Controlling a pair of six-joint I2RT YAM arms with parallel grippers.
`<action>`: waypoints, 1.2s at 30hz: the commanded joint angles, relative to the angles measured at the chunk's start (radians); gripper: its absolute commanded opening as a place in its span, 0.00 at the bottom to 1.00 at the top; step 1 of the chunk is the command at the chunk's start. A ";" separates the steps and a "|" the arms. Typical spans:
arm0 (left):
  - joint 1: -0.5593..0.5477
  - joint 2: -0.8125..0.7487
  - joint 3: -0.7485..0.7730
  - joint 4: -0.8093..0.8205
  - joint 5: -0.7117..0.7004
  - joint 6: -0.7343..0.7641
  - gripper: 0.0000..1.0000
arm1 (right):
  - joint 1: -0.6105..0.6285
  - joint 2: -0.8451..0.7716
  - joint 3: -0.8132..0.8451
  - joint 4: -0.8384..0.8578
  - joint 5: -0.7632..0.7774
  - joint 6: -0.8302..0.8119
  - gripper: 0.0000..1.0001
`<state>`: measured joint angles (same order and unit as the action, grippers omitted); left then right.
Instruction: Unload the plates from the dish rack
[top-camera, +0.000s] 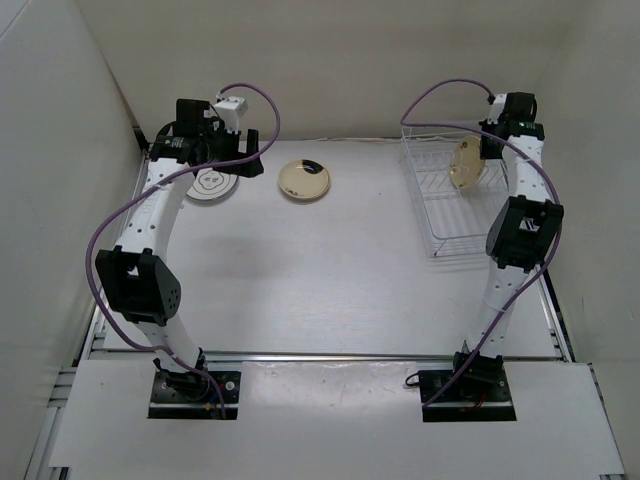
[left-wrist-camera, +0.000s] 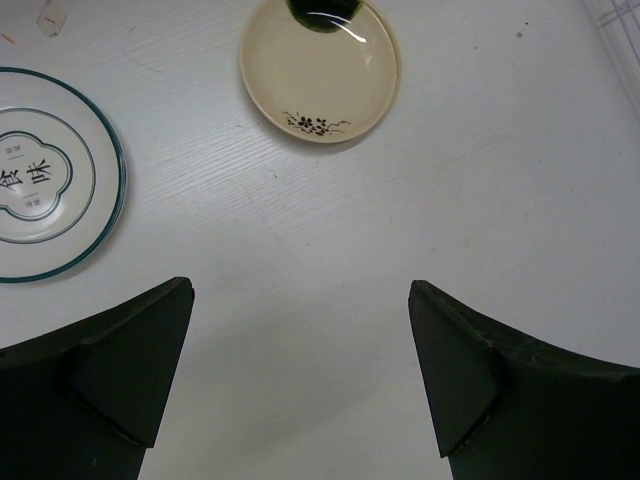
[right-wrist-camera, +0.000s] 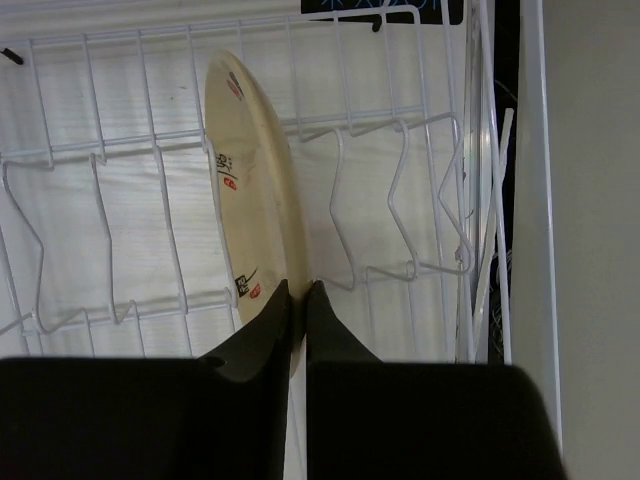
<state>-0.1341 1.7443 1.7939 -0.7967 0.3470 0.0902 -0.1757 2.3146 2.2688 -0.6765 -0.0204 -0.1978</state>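
The white wire dish rack (top-camera: 445, 215) stands at the back right. One tan plate (top-camera: 466, 164) stands on edge in it; in the right wrist view this tan plate (right-wrist-camera: 250, 190) has small printed marks. My right gripper (right-wrist-camera: 298, 290) is shut on its rim. A white plate with dark rings (top-camera: 212, 184) and a tan plate with a dark flower mark (top-camera: 304, 180) lie flat on the table at the back left. Both show in the left wrist view, the ringed plate (left-wrist-camera: 45, 190) and the tan plate (left-wrist-camera: 320, 70). My left gripper (left-wrist-camera: 300, 380) is open and empty above bare table near them.
White walls close in the table on the left, back and right. The rack (right-wrist-camera: 400, 150) stands close to the right wall. The right arm's purple cable (top-camera: 440, 100) loops above the rack. The table's middle (top-camera: 320, 280) is bare.
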 joint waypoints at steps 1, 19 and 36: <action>-0.004 -0.054 0.010 -0.010 0.012 0.014 1.00 | -0.004 -0.015 0.049 0.034 -0.038 0.024 0.00; -0.004 0.035 0.077 0.028 0.105 -0.081 1.00 | 0.097 -0.438 -0.166 0.150 0.536 -0.022 0.00; -0.004 0.092 0.078 0.057 0.363 -0.195 1.00 | 0.203 -0.428 -0.368 -0.098 -0.980 0.261 0.00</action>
<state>-0.1341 1.8389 1.8454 -0.7547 0.6407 -0.0883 -0.0364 1.8545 1.9171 -0.7738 -0.7200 0.0216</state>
